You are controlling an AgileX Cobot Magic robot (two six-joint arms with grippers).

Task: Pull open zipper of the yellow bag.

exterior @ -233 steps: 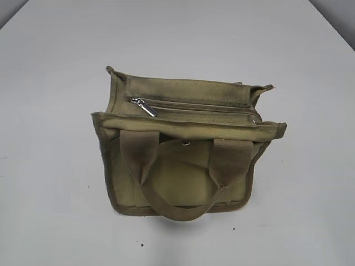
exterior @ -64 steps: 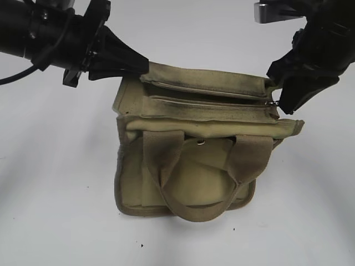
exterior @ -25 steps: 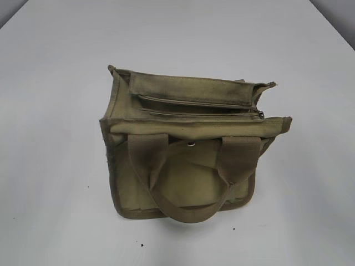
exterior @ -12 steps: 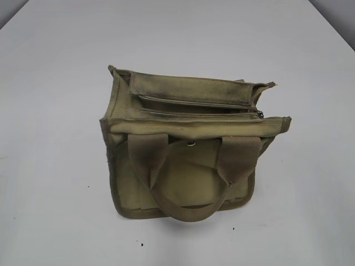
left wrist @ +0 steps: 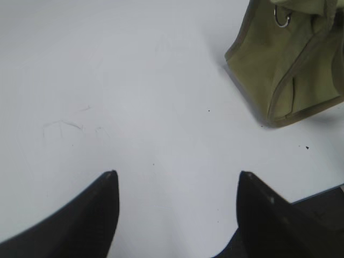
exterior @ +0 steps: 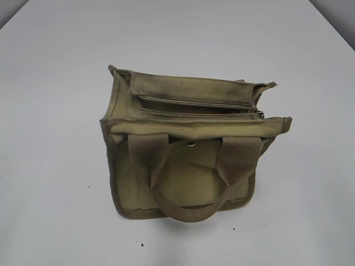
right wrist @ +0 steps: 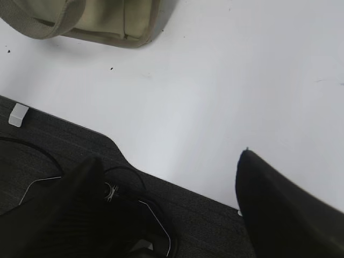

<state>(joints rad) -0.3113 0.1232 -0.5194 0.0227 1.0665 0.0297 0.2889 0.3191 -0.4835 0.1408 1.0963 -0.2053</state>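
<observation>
The yellow bag [exterior: 191, 147] stands on the white table [exterior: 50, 183] in the exterior view, handles [exterior: 183, 208] hanging toward the front. Its zipper [exterior: 197, 111] runs along the top with the tape parted and the silver pull tab [exterior: 259, 114] at the right end. Neither arm shows in the exterior view. In the left wrist view the left gripper [left wrist: 177, 174] is open over bare table, with a corner of the bag [left wrist: 290, 70] at the upper right. Also open is the right gripper [right wrist: 169, 156], at the table's edge, the bag's bottom corner [right wrist: 102, 21] far at the upper left.
A dark carpeted floor [right wrist: 64, 156] with black cables lies below the table edge in the right wrist view. A small white block [right wrist: 19, 114] lies on the floor near that edge. A metal ring [left wrist: 282, 19] hangs on the bag's side.
None over the last second. Earlier, both grippers were at the bag's top ends with the pull tab at the right end; they have since withdrawn out of the exterior view.
</observation>
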